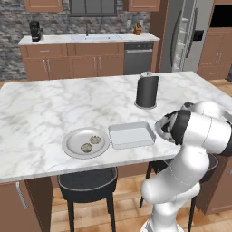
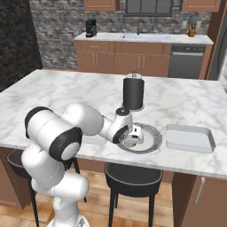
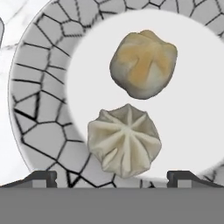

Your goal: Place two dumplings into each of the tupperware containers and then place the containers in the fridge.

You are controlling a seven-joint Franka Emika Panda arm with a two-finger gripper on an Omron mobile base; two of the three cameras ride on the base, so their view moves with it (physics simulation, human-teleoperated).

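Observation:
My gripper (image 2: 132,141) hangs open just above a round plate (image 2: 150,142) with a crackle-patterned rim (image 3: 39,109). Two dumplings lie on that plate: a pale pleated dumpling (image 3: 124,141) sits just ahead of my two fingertips (image 3: 41,177), in line with the gap between them, and a tan dumpling (image 3: 143,63) lies beyond it. One empty tupperware container (image 2: 188,138) stands right of this plate, another tupperware container (image 1: 131,134) left of it. A second plate (image 1: 72,149) farther left carries two more dumplings (image 1: 90,143). The fridge (image 1: 183,36) stands at the back right.
A black paper towel holder (image 1: 147,90) stands upright on the marble island (image 1: 54,104) behind the plates. Dark stools (image 1: 88,183) sit under the near edge. My arm's elbow (image 1: 199,131) covers the right end of the island in the left base view.

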